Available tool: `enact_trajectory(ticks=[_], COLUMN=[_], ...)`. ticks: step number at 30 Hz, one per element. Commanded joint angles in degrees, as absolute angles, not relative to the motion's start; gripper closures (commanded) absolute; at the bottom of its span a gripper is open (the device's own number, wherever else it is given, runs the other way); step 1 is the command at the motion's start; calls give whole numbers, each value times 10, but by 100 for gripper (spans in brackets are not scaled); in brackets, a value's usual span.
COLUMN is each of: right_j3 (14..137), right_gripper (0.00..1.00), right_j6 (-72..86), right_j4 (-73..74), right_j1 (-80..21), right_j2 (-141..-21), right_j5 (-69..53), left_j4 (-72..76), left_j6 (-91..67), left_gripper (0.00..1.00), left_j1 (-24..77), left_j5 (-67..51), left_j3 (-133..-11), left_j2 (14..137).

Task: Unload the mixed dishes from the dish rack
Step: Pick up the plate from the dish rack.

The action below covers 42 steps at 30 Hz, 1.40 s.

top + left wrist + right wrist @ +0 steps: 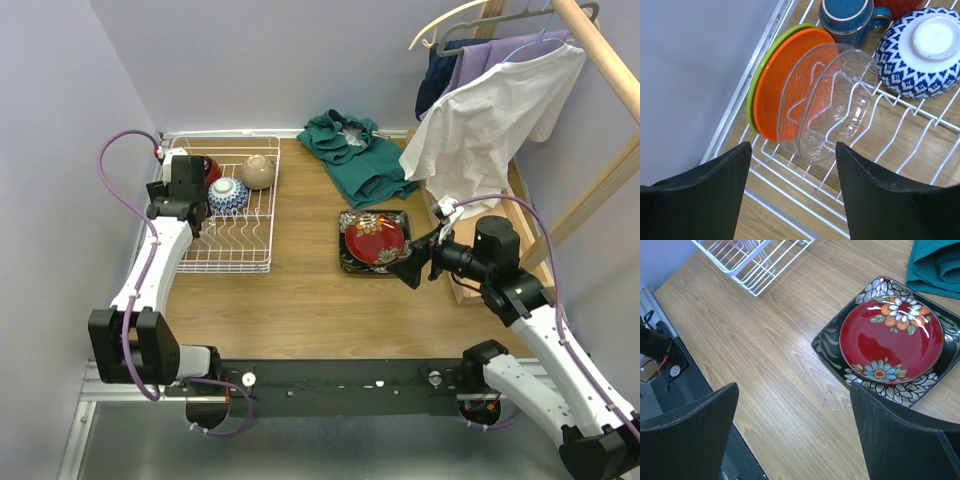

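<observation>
The white wire dish rack (pixel 232 262) stands at the far left of the table. It holds a blue-white bowl (pixel 228 194), a beige bowl (pixel 258 171) and a red cup (pixel 211 170). My left gripper (pixel 186 180) hovers over the rack's left side, open and empty (pixel 792 150). Below it an orange plate (pixel 785 85), a lime-green plate (pixel 759 75) and a clear glass bowl (pixel 840 100) stand on edge in the tines, with the dark-blue mug (pixel 847 20) beyond. A red floral plate (pixel 891 340) lies on the black square plate (pixel 832 347). My right gripper (pixel 794 390) is open and empty beside them.
A green cloth (pixel 350 150) lies at the back centre. White and purple garments (pixel 490 110) hang from a wooden frame (pixel 610 60) at the right. The lilac wall (pixel 695 75) runs close along the rack's left side.
</observation>
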<state>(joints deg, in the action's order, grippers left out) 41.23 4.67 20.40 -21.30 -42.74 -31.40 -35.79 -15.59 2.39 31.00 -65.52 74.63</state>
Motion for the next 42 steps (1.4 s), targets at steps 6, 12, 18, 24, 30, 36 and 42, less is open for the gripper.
enact_trajectory(ticks=[6, 12, 18, 24, 30, 36, 42], right_j3=[408, 408, 408, 408, 409, 412, 414], right_gripper=[0, 0, 0, 0, 0, 0, 0], right_j6=[38, 33, 33, 33, 35, 38, 40], right_j4=[199, 198, 192, 192, 191, 192, 193], right_j1=[-215, -215, -215, -215, -214, -215, -215], right_j2=[-430, -435, -443, -445, -445, -446, -443], right_j5=[-304, -301, -301, -301, -303, -307, -313], left_j4=[-300, -298, -299, -313, -323, -342, -358], left_j6=[-142, -128, -115, -106, -99, -79, -52], left_gripper=[37, 49, 57, 71, 86, 91, 91], left_j1=[7, 6, 6, 6, 12, 34, 50], left_j5=[305, 329, 354, 381, 384, 395, 436], left_j3=[-660, -660, -661, -670, -681, -702, -729], left_j2=[821, 851, 871, 886, 867, 839, 821])
